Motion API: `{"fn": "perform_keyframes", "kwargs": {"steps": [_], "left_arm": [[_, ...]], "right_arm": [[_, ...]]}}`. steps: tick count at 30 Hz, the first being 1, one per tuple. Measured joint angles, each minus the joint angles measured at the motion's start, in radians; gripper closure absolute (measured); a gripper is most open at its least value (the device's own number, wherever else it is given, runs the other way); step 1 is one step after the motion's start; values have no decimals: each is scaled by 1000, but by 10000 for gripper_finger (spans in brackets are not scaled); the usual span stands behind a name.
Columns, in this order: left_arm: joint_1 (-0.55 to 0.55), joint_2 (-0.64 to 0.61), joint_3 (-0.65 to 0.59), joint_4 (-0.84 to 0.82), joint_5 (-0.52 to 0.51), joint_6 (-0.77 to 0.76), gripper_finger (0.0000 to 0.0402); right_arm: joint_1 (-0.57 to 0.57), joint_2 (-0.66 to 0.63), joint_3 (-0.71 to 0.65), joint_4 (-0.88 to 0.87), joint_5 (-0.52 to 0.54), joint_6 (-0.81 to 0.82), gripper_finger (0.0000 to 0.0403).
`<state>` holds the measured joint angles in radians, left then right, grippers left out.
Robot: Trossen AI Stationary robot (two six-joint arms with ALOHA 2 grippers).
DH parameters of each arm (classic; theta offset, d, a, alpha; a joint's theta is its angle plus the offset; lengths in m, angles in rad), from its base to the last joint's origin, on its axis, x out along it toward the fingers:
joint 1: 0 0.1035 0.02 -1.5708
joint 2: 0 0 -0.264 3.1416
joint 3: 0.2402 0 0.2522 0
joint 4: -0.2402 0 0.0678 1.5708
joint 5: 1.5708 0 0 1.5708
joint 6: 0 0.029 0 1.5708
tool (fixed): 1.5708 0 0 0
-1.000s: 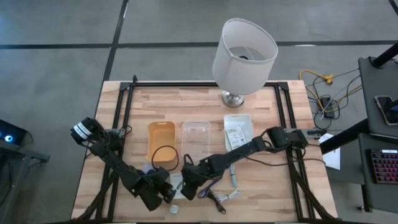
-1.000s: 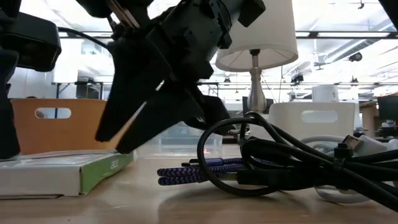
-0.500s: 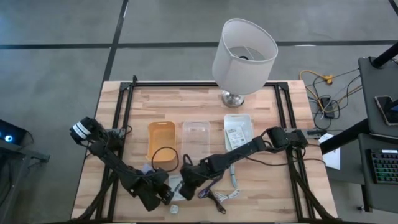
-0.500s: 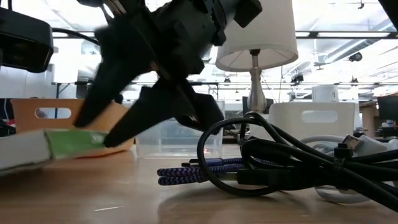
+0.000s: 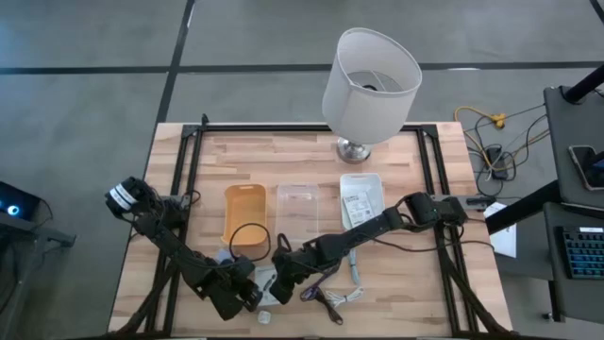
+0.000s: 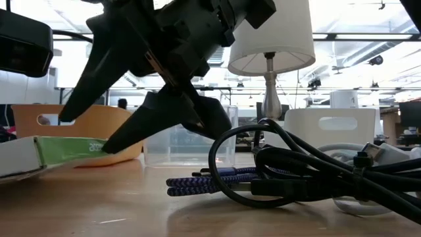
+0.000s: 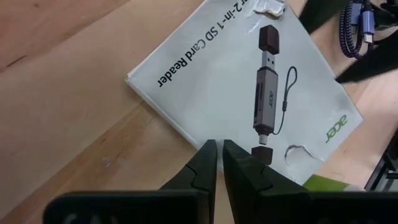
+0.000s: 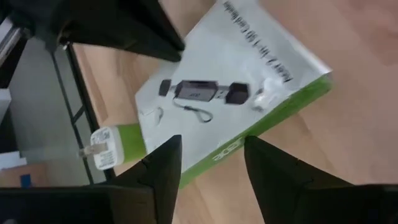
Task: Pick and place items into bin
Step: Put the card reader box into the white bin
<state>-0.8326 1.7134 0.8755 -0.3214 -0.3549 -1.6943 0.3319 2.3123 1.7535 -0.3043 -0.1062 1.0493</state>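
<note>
Straddling one green-edged side of the SD card reader box [image 8: 233, 99] with its fingers spread wide, my right end effector [image 5: 280, 280] is open and lined up to close on the box, which I judge is the item being picked now. In the low view that box [image 6: 59, 153] sits tipped, one end raised off the worktop [image 5: 406, 283], so it seems partly lifted or levered, though I cannot tell what props it. My left end effector [image 7: 216, 163] is closed and empty, its tips pressed together right at the box's white face, maybe bracing it so it cannot slide. A small white plug adapter [image 8: 102, 153] lies just beside the box. Farther out, a purple braided cord [image 6: 210, 181] and a tangle of black cable [image 6: 309, 168] lie near the front edge, well clear of the grasp. Behind them stand the orange bin [image 5: 244, 215], the clear bin [image 5: 296, 210] and the white bin [image 5: 361, 196], with the lamp [image 5: 368, 80] at the back. With both arms crowded together, collision is my main worry.
</note>
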Motion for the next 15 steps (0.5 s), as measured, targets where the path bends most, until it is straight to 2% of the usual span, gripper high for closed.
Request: {"fn": "perform_keyframes", "kwargs": {"steps": [10,15], "left_arm": [[-2,1,-14,4,15,-1,389],[-2,1,-14,1,15,-1,389]], "right_arm": [[-1,0,0,-47,5,18,225],[-1,0,0,-8,4,53,223]]}}
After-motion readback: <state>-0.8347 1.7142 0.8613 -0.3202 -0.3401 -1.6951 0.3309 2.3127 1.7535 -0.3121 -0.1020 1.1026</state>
